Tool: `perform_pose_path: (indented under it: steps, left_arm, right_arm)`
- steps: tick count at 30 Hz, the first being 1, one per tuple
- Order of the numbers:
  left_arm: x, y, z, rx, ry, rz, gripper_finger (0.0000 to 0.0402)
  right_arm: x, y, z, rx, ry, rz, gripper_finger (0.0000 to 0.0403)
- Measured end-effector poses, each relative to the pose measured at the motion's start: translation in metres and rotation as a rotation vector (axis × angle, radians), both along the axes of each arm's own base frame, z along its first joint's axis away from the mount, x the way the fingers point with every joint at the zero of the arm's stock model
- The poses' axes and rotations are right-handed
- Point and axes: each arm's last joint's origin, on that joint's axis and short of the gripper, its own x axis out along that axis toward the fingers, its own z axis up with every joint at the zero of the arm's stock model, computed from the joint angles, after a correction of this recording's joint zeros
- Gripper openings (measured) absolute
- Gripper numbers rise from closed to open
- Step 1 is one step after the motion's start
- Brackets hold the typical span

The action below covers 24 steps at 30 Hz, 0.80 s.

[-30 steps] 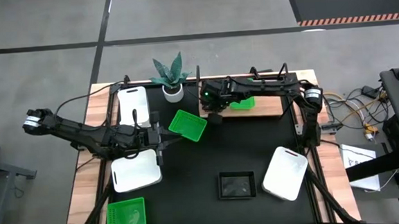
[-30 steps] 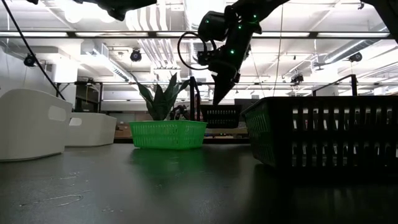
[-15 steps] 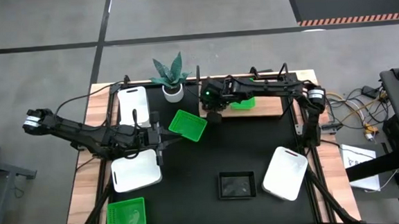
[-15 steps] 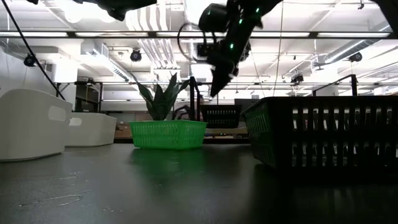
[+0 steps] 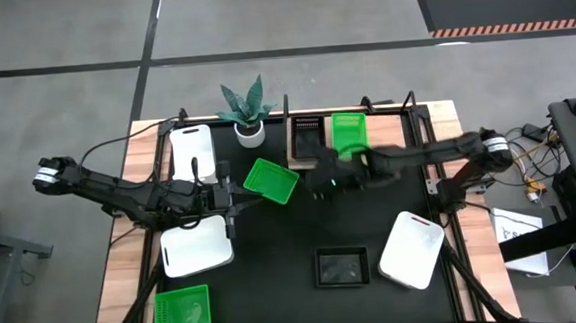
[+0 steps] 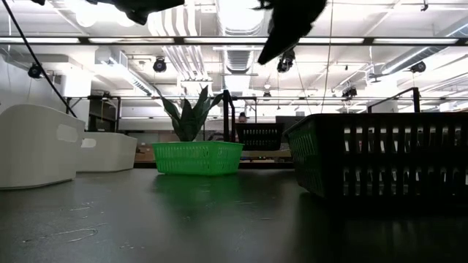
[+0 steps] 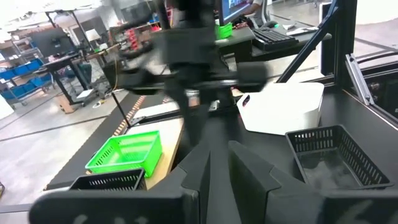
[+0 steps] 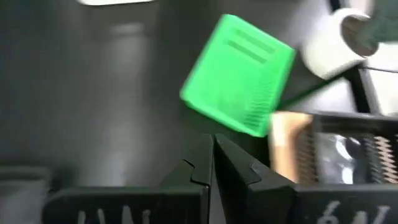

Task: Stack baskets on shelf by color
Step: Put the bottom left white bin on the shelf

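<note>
Two baskets, one black (image 5: 307, 134) and one green (image 5: 348, 133), sit on the shelf (image 5: 400, 153). I read right gripper (image 5: 321, 184) closed, empty; left gripper (image 5: 232, 199) undetermined. Six remain on the worktop (image 5: 302, 231).

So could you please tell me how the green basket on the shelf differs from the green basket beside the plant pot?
The green basket on the shelf sits square on the wooden board, next to a black basket. The green basket beside the plant pot lies angled on the black tabletop, alone. Both are bright green mesh.
</note>
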Motion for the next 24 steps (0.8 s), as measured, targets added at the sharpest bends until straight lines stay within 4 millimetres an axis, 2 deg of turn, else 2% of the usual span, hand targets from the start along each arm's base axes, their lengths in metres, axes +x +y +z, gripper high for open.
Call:
perform_pose_path:
  steps: [6,13,18,24]
  left_arm:
    - [0.000,0.000,0.000,-0.025,-0.003,0.002,0.0041]
    - [0.000,0.000,0.000,-0.109,-0.012,0.009,0.0041]
    - [0.007,-0.005,-0.010,-0.272,0.016,0.013,0.0041]
    - [0.022,-0.031,-0.025,-0.497,0.088,-0.025,0.0041]
  right_arm:
    - [-0.027,0.054,-0.014,0.030,-0.051,0.147,0.0009]
    - [-0.050,0.099,-0.019,0.111,-0.053,0.206,0.0009]
    - [-0.060,0.116,-0.025,-0.047,-0.073,0.226,0.0009]
    - [-0.064,0.122,-0.032,-0.163,-0.169,0.284,0.0009]
